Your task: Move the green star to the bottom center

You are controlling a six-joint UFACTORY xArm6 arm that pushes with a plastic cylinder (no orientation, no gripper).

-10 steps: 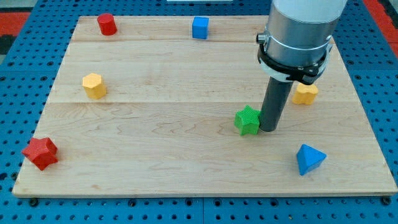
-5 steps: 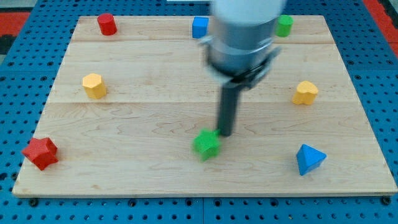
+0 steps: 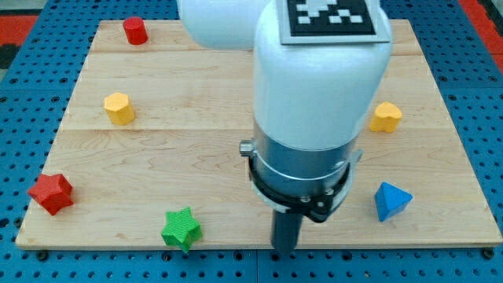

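The green star lies near the board's bottom edge, left of centre. My tip is at the bottom edge near the centre, to the right of the star and apart from it. The arm's white and grey body fills the middle of the view and hides the board behind it.
A red star sits at bottom left, a yellow block at left, a red cylinder at top left. A yellow block is at right, a blue pyramid-like block at bottom right. The wooden board rests on blue pegboard.
The green star has slid from the board's middle down and left to the bottom edge. My tip moved down and left, then ended right of the star. The arm now hides the top blocks.
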